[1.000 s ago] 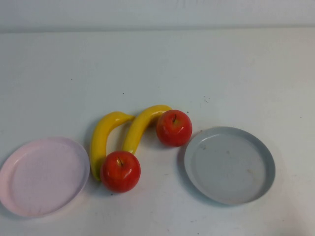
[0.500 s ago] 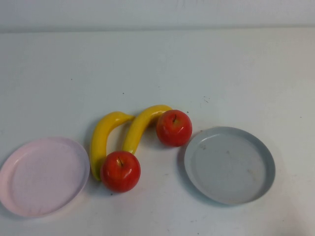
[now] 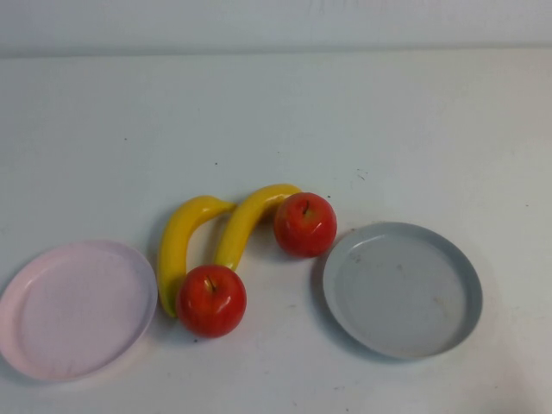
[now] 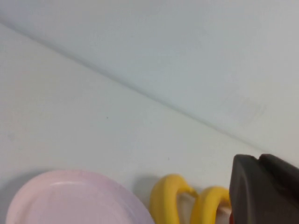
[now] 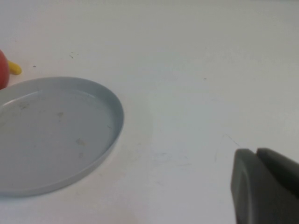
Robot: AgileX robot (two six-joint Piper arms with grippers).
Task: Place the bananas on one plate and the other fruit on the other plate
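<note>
From the raised camera I see no arm or pincer at all, only a white table (image 3: pixel 276 112). A pale pink plate (image 3: pixel 76 310) lies at my left and a grey plate (image 3: pixel 401 289) at my right, both bare. Between them sits the fruit in one tight cluster: two yellow bananas, one (image 3: pixel 183 246) just beside the other (image 3: pixel 250 220), a red apple (image 3: pixel 210 300) touching their near ends, and a second red apple (image 3: pixel 304 224) touching the far tip of the right banana, close to the grey plate's rim.

From my left wrist camera, the left pincer (image 4: pixel 264 191) shows only as a dark block at the frame's edge, so I cannot tell how its fingers stand. The pink plate (image 4: pixel 70 198) lies ahead of it and near, with the curved banana tops (image 4: pixel 168 198) just beyond and beside the dark block.

From my right wrist camera, the right pincer (image 5: pixel 266 186) is likewise one dark corner; its fingers I cannot tell. The grey plate (image 5: pixel 51 135) lies ahead and to one side, apart from the pincer, with a sliver of red apple (image 5: pixel 3 70) and a banana tip (image 5: pixel 15 69) past its far rim.

My worry is the crowding: I judge that reaching for any one piece could nudge its neighbour, and a bumped apple would roll away.
</note>
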